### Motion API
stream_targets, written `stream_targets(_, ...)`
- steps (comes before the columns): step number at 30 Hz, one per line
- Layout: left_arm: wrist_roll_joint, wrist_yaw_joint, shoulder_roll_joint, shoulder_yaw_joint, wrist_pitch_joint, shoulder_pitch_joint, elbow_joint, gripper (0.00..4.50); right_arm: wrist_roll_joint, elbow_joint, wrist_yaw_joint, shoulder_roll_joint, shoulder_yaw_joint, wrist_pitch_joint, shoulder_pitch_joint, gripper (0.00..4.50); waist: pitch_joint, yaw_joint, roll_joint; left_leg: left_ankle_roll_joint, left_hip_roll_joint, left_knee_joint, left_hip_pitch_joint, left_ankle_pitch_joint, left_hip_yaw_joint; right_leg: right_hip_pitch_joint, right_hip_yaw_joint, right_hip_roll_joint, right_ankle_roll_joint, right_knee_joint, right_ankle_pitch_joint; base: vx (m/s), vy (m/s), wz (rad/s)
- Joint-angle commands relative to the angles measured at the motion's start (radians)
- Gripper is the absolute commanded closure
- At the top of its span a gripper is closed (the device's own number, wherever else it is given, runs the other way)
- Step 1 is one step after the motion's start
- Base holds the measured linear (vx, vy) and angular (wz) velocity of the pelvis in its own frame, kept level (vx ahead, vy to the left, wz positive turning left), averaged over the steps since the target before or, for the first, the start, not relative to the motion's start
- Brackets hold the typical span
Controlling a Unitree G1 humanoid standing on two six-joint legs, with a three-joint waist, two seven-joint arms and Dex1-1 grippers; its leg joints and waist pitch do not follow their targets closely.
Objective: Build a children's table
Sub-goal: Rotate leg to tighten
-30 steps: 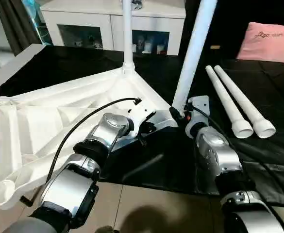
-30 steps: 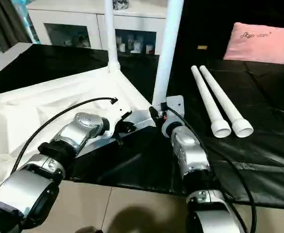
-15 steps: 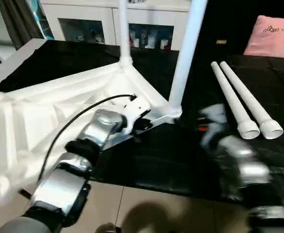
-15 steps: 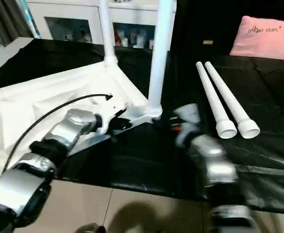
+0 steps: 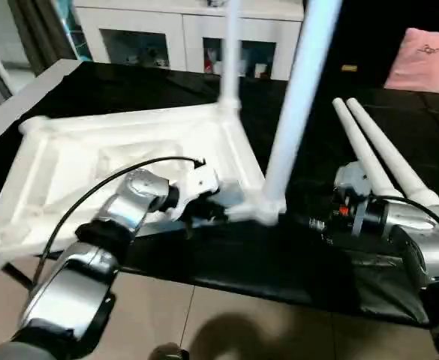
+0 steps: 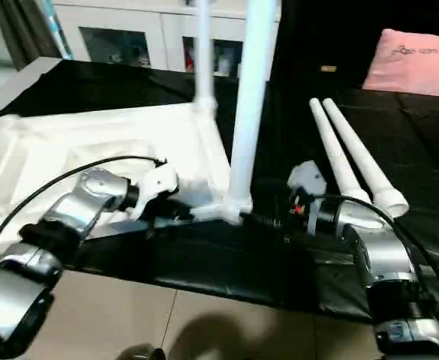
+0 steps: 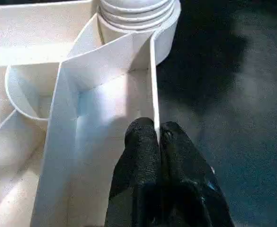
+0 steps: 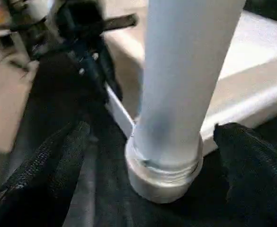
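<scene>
tabletop (image 5: 121, 150) lies upside down on the black cloth (image 5: 227, 255), ribbed underside up, so the corner sockets face upward to take the legs.
two legs stand upright in sockets: far leg (image 5: 230, 60) at the back corner, near leg (image 5: 298, 97) at the corner closest to the right arm.
two loose legs (image 5: 384, 161) lie side by side on the cloth, to the right, well apart from the tabletop, probably staged for the two open corners on the left.

left gripper (image 7: 157, 142): black fingers pressed together, pinching the thin rim wall (image 7: 153, 85) of the tabletop just beside the near leg's socket. judgement: it is moving and turning the top on the cloth by its rim.

right gripper (image 8: 147, 142): fingers spread wide, one on each side of the near leg's collar (image 8: 164, 170), not touching it. judgement: either freeing the leg or lining up for a fresh grip; can't tell which.

white cabinet (image 5: 181, 30) and pink cushion (image 5: 429, 56) sit behind, out of play.
</scene>
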Motion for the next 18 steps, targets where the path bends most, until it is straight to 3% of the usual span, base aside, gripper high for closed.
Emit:
stream_targets(1,-0.003,-0.068,0.011,-0.032,-0.045,-0.015,-0.043,4.50,-0.018,0.001,0.046,-0.015,0.024,-0.018,-0.024,0.02,-0.078,-0.004,-0.008,0.092,0.031,-0.059,0.019,-0.162,-0.003,0.060,0.041,-0.067,-0.250,-0.064,-0.121,0.000,0.000,0.00)
stream_targets(5,-0.004,-0.126,0.034,-0.045,-0.060,-0.007,-0.063,4.50,-0.021,0.027,0.095,-0.014,0.046,-0.025,-0.042,0.02,-0.078,-0.003,-0.011,0.078,0.030,-0.060,0.019,-0.173,-0.003,0.061,0.042,-0.069,-0.243,-0.064,-0.149,0.000,0.000,0.00)
stream_targets(18,-0.019,-0.202,0.049,-0.066,-0.054,0.022,-0.132,4.50,-0.003,0.078,0.182,0.021,0.084,-0.006,-0.071,1.06,-0.080,-0.003,-0.010,0.081,0.030,-0.058,0.018,-0.161,-0.003,0.061,0.041,-0.068,-0.251,-0.060,-0.130,0.000,0.000,0.00)
